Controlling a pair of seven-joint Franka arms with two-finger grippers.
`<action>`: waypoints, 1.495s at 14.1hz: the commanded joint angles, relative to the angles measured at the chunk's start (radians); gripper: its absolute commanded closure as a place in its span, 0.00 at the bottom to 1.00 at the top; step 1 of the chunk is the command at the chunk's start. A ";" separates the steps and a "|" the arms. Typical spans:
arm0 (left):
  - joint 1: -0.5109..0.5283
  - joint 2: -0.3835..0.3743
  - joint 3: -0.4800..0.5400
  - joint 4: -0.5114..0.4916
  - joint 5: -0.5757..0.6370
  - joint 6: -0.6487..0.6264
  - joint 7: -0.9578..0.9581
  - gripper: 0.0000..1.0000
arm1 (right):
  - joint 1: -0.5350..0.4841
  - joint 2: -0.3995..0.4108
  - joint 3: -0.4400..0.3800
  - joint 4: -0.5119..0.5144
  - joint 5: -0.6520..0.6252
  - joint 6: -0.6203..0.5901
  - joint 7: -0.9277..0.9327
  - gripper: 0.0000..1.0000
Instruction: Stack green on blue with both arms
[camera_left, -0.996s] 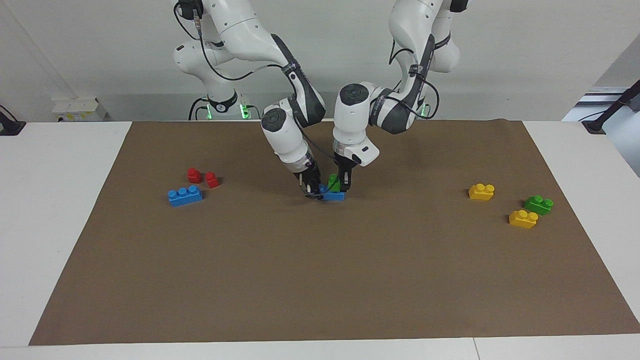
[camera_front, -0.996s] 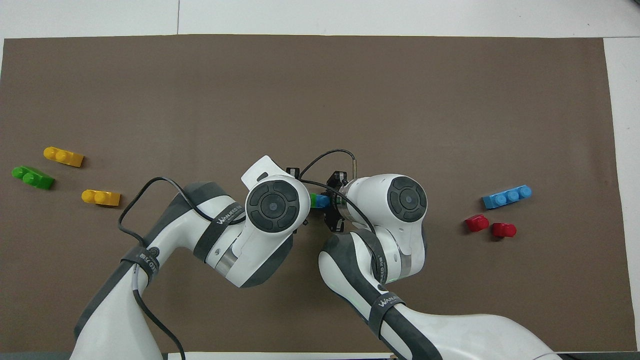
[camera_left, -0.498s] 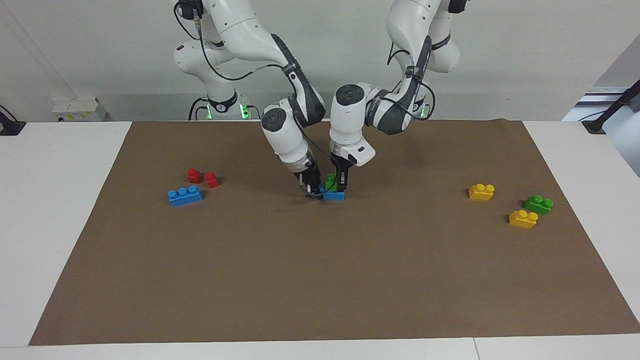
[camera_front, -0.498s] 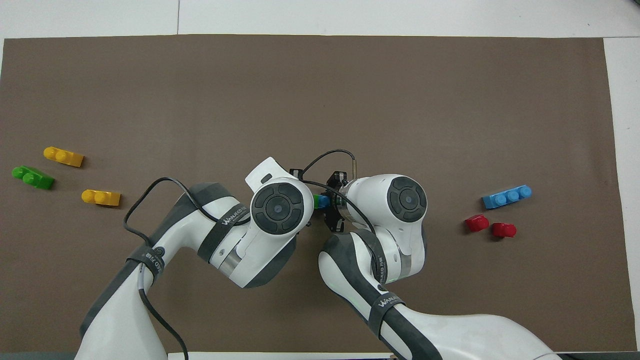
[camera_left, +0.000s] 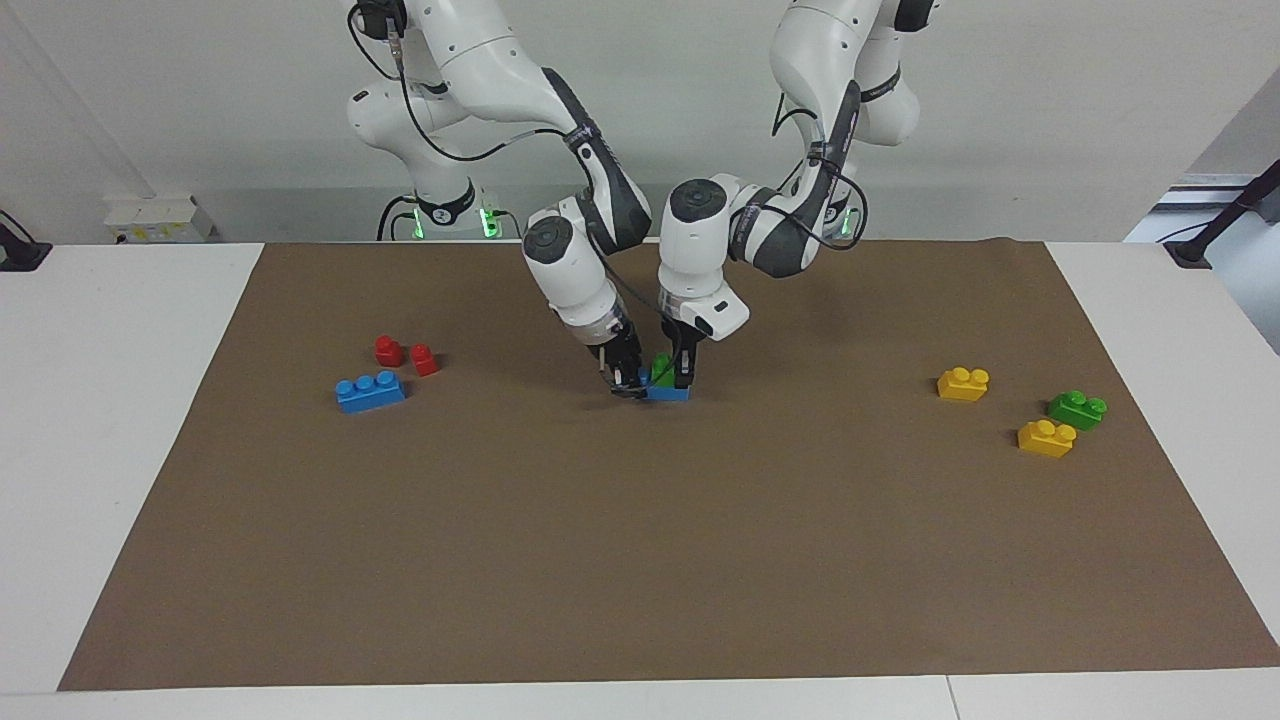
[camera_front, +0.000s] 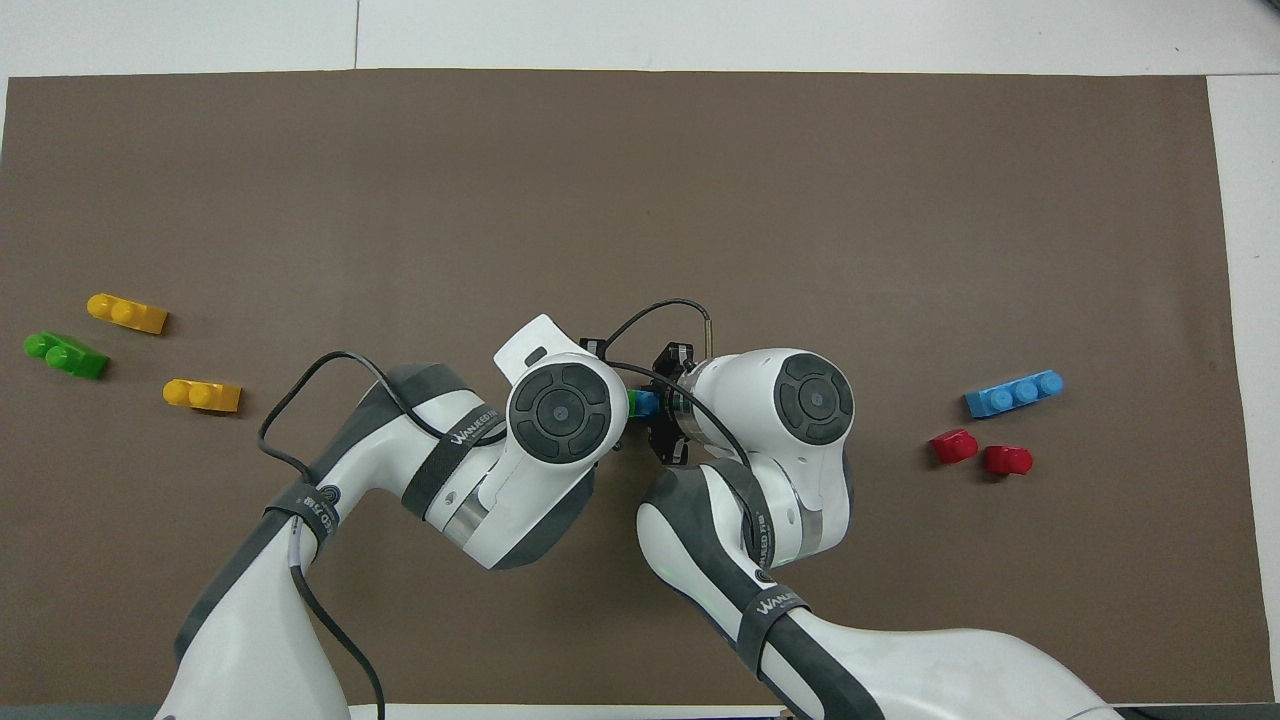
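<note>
Brown mat (camera_left: 640, 560), matt and flat, covers most of the white table (camera_left: 110, 400). Both arms, glossy white with dark grey joints, bend in over the mat's middle.

Left gripper (camera_left: 684, 378) hangs straight down at the green brick (camera_left: 661, 368); right gripper (camera_left: 625, 380) comes in tilted at the blue brick (camera_left: 668, 392), on the end toward the right arm's base. We cannot tell how either pair of jaws stands: fingers and bricks crowd together in the facing view, and the wrists cover them from overhead, where only a sliver of green (camera_front: 627, 401) and blue (camera_front: 646, 403) shows.

Green sits on top of blue, blue on the mat. We judge the step in hand to be the pressing-on: green appears placed on the blue studs, one arm steadying the base. Whether the studs have seated fully we cannot say. The next move likely calls for a firm downward push if not seated, then releasing both bricks without tipping the pair.

Loose bricks, all hard glossy plastic with round studs:
- second blue (camera_left: 370, 391), three studs, toward the right arm's end
- two small red (camera_left: 405, 355) just beside it, nearer the robots
- second green (camera_left: 1077, 409) and two yellow (camera_left: 963, 383) (camera_left: 1046, 438), toward the left arm's end.
</note>
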 joint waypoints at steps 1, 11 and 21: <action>-0.007 0.031 0.013 -0.007 0.034 0.007 -0.014 1.00 | 0.000 -0.002 -0.002 -0.018 0.020 0.027 -0.025 0.68; 0.101 -0.047 0.013 -0.003 0.038 -0.019 0.141 0.00 | -0.003 -0.002 -0.004 -0.018 0.020 0.025 -0.035 0.68; 0.261 -0.093 0.011 0.047 0.036 -0.150 0.567 0.00 | -0.008 -0.002 -0.004 -0.018 0.020 0.027 -0.036 0.68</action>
